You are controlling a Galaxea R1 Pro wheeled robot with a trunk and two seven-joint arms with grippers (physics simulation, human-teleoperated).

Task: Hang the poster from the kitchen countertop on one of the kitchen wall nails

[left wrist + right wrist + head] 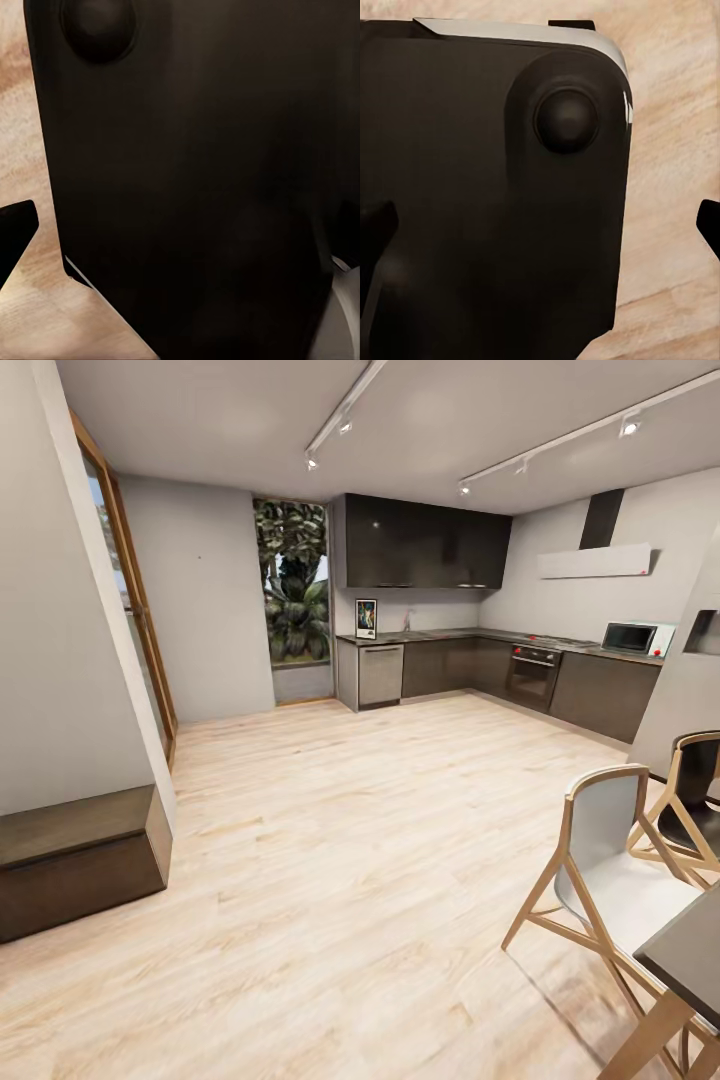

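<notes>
Star Wars poster upright on far kitchen countertop, beside sink tap; wood floor between; gripper states cannot be told

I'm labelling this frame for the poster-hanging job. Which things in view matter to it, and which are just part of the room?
Belongs to the job:
poster, upright at the left end of the kitchen countertop
small dark speck, possibly a nail, on the pale wall

Just there:
dishwasher
oven
microwave
chairs
window with plants
</notes>
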